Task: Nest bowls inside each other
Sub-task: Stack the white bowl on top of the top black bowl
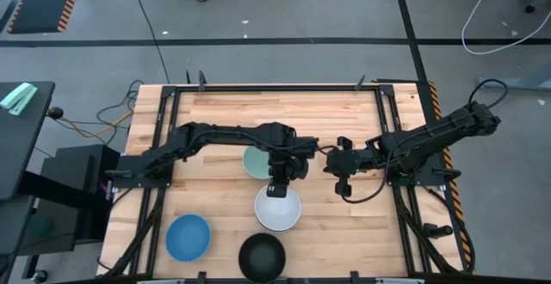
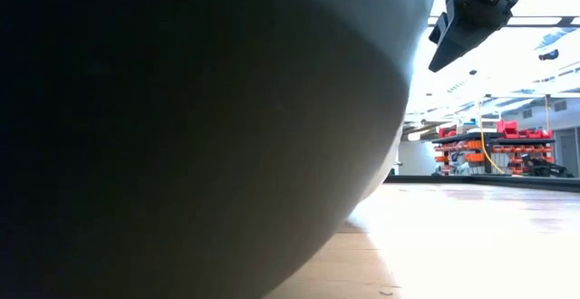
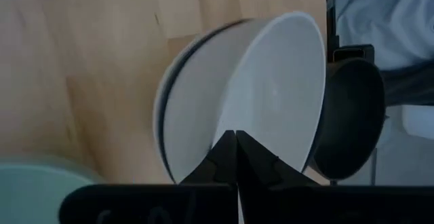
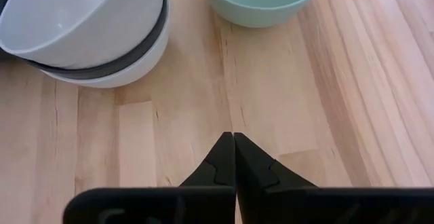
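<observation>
Pale wooden plank table (image 1: 344,116), grain running lengthwise, framed by dark rails. Smooth, glossy round bowls throughout.

From above: a white stack (image 1: 277,207) at front centre, a mint green bowl (image 1: 256,161) just behind it and partly hidden under the left arm, a blue bowl (image 1: 188,237) at front left, a black bowl (image 1: 262,256) at the front edge. Left gripper (image 1: 278,187) poised over the rear rim of the white stack; right gripper (image 1: 342,183) to the right of it, above bare wood, well apart from any bowl.

Revealed by both wrist views: layering in the stack (image 4: 91,30), a white bowl tilted inside a black one, itself seated in another white bowl, the dark rim showing as a thin band between pale walls. Mint bowl (image 4: 261,0) just beside the stack, thick-walled and matte. Right jaws closed tip to tip, gripping nothing, above the planks.

Left wrist view: left jaws likewise closed and empty, directly over the tilted white bowl (image 3: 271,95); black bowl (image 3: 349,119) beyond it.

Low view: almost wholly filled by a dark curved bowl wall (image 2: 199,127) close to the lens; a gripper hanging at upper right, not assignable to either arm from here.
</observation>
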Available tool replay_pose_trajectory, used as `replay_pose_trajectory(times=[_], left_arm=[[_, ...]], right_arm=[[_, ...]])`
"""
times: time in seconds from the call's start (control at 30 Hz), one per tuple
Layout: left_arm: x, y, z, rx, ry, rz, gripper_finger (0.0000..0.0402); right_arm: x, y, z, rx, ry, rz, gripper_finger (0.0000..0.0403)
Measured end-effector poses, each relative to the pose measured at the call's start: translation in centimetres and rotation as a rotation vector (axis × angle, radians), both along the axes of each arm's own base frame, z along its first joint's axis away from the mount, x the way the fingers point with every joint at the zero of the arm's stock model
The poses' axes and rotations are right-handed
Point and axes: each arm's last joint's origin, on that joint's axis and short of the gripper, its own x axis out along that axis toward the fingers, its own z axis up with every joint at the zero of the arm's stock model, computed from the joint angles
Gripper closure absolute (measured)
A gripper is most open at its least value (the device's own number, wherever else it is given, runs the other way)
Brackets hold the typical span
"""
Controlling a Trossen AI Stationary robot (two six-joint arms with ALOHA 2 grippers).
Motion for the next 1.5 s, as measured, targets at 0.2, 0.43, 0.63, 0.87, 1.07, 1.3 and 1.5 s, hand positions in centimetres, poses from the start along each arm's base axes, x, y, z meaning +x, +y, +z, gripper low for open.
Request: replay_pose_trajectory(times=[0.2, 0.43, 0.63, 0.87, 1.07, 1.3, 1.5], left_arm=[[0.5, -0.2, -1.9, -0.042, 0.055, -0.011, 0.0399], [-0.1, -0.2, -1.1, -0.041, 0.091, -0.023, 0.0399], [-0.4, -0.5, 0.8, -0.022, 0.030, -0.046, 0.0394], [-1.4, 0.9, 2.2, 0.073, 0.038, -0.017, 0.0389], [-2.3, 2.2, 4.6, 0.139, -0.041, 0.021, 0.0386], [-4.0, 2.8, 7.9, 0.192, -0.123, 0.056, 0.0388], [-5.1, 3.5, 8.7, 0.325, -0.074, 0.145, 0.0396]], right_arm=[[0.7, 0.2, -1.0, -0.008, 0.040, 0.003, 0.0402], [2.0, 0.7, -2.3, -0.004, 0.077, 0.070, 0.0403], [1.8, 0.7, -1.4, 0.011, 0.020, 0.075, 0.0403], [2.2, 0.8, -1.0, 0.011, -0.043, 0.106, 0.0403], [2.7, 1.1, -0.3, 0.025, -0.128, 0.165, 0.0403], [3.2, 1.3, 0.3, 0.040, -0.197, 0.234, 0.0403], [3.6, 1.5, 0.7, 0.044, -0.262, 0.279, 0.0403]])
